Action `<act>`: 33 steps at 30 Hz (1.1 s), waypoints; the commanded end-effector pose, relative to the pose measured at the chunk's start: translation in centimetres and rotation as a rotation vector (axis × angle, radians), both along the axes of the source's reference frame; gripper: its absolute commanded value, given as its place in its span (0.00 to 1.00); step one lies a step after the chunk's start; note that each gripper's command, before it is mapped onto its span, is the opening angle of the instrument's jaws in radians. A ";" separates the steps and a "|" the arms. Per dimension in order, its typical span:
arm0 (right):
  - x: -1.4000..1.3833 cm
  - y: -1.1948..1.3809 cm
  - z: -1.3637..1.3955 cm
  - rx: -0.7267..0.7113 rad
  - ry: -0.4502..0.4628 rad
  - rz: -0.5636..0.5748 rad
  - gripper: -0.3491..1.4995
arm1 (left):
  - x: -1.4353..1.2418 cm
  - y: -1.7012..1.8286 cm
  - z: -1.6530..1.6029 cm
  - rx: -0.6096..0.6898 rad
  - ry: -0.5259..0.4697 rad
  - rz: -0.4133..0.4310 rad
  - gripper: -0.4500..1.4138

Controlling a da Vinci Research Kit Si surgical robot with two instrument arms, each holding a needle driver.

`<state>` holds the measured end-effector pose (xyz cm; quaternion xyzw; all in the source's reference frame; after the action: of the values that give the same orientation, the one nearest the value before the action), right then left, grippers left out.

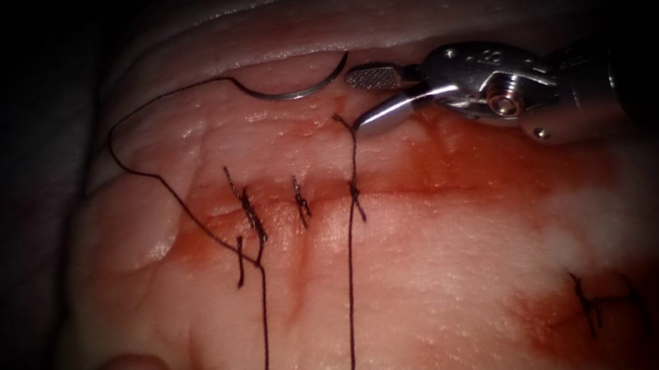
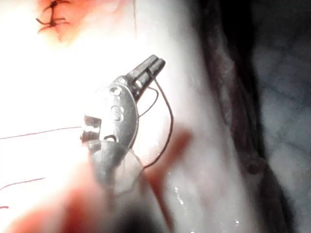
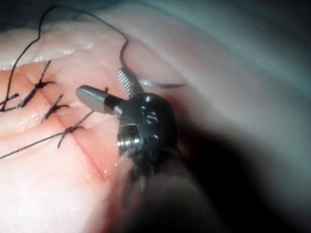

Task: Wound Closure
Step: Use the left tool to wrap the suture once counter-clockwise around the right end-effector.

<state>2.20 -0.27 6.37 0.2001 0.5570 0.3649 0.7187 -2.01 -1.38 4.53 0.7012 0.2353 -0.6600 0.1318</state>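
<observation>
Right end effector (image 1: 376,99) wide open, empty, beside needle (image 1: 297,91) lying free on tissue (image 1: 442,280).

Right tool (image 1: 382,99) at frame's upper right: polished silver metal, cross-hatched jaw face, round pivot screw, stamped digits, dark shaft behind.

Endoscope light pools centrally with dark vignetted edges; the left wrist view glares overexposed.
</observation>
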 end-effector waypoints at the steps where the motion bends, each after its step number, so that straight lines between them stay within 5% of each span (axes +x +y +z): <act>1: 0.03 -0.04 0.02 -0.029 -0.001 0.010 0.85 | -0.04 0.12 0.02 -0.011 0.004 -0.024 0.00; 8: 0.05 -0.23 -0.15 -0.152 -0.028 0.053 0.87 | 0.06 1.12 -0.10 -0.125 0.044 -0.172 0.00; 10: 0.08 -0.31 -0.21 -0.159 -0.032 0.054 0.71 | 0.09 1.36 -0.09 -0.139 0.059 -0.194 0.00; 12: 0.10 -0.40 -0.28 -0.161 -0.008 0.041 0.19 | 0.11 1.56 -0.06 -0.147 0.069 -0.216 0.00; 13: 0.12 -0.43 -0.31 -0.162 -0.001 0.036 0.06 | 0.11 1.64 -0.04 -0.151 0.074 -0.223 0.00; 16: 0.19 -0.53 -0.40 -0.163 0.003 0.039 0.00 | 0.12 1.86 0.05 -0.160 0.089 -0.243 0.00; 33: 0.70 -0.75 -0.53 -0.214 0.167 0.115 0.00 | 0.08 2.56 0.80 -0.140 0.090 -0.314 0.00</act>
<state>2.82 -0.98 5.79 0.1152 0.6617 0.3264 0.6652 -1.88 1.17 5.32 0.6890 0.0822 -0.7172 0.0642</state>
